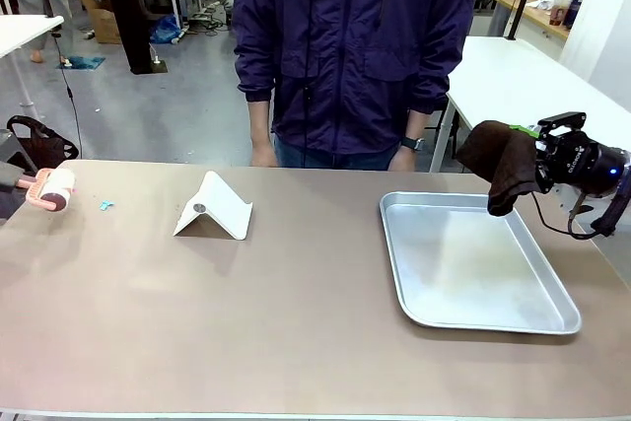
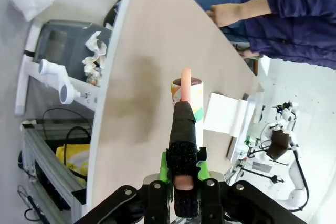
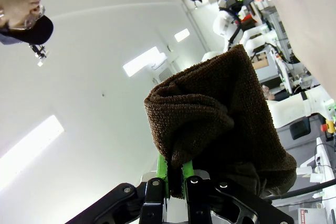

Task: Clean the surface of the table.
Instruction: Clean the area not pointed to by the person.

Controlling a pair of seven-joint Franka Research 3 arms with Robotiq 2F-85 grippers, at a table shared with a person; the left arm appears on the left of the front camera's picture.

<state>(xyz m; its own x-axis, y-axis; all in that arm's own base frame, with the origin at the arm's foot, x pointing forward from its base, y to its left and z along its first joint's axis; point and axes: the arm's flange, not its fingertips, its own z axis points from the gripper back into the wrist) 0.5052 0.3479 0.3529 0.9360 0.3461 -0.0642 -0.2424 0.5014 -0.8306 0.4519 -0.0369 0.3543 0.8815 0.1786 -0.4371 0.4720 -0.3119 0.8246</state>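
The table [image 1: 296, 322] has a matte brownish top. At its far left end, a lint roller [image 1: 54, 187] with a pink handle is held just above the surface. In the left wrist view my left gripper [image 2: 182, 169] is shut on that handle, and the lint roller's white drum [image 2: 189, 95] points out over the table [image 2: 157, 45]. At the right, my right gripper [image 1: 542, 153] hangs above the tray's far right corner, shut on a dark brown cloth [image 1: 503, 163]. The right wrist view shows that cloth [image 3: 215, 119] bunched between the right gripper's [image 3: 175, 174] green pads.
A shiny metal tray [image 1: 537, 322] lies on the table's right half. A white folded card [image 1: 215, 206] stands left of centre, with a small blue scrap [image 1: 105, 205] near the roller. A person [image 1: 355, 46] stands at the far edge. A grey bin [image 2: 73, 51] sits beyond the table's left end.
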